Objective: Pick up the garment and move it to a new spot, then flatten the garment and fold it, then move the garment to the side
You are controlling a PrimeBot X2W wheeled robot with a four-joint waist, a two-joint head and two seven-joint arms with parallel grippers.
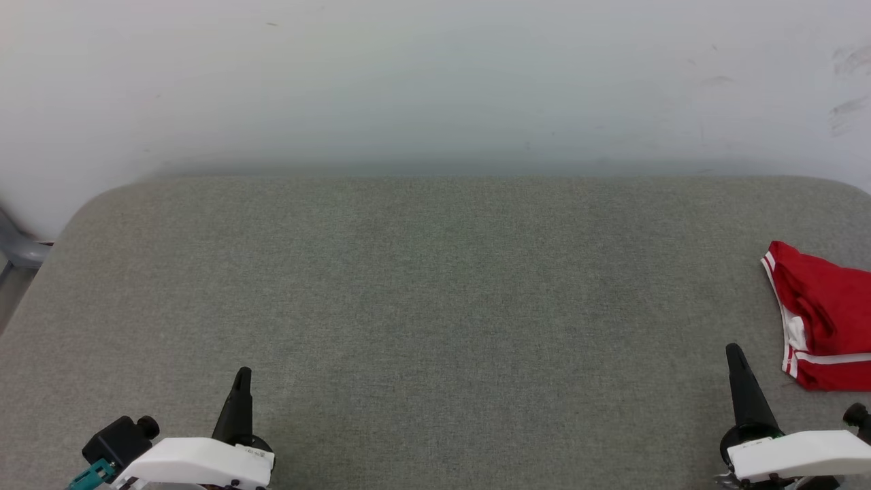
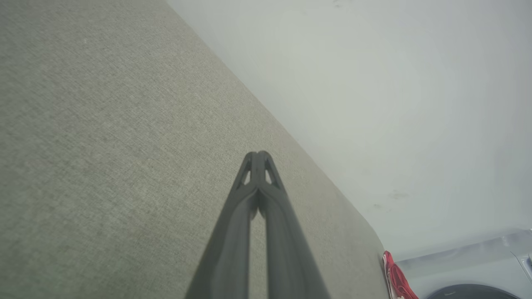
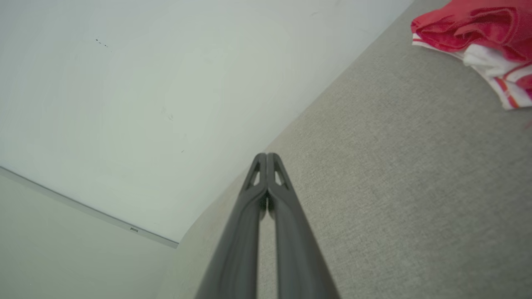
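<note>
The garment point(image 1: 823, 316) is a red bundle with white and striped trim, lying folded at the right edge of the grey table point(image 1: 435, 306). In the right wrist view the garment point(image 3: 482, 33) sits at the upper right; in the left wrist view a sliver of the garment point(image 2: 397, 280) shows at the table's far end. My right gripper point(image 1: 733, 350) is shut and empty, a short way left of the garment and not touching it. My left gripper point(image 1: 242, 373) is shut and empty near the front left. Both wrist views show the tips pressed together: left gripper point(image 2: 258, 154), right gripper point(image 3: 266, 155).
A pale wall point(image 1: 435, 82) rises right behind the table's far edge. A grey metal frame part point(image 1: 17, 252) stands off the table's left side. The table's corners are rounded.
</note>
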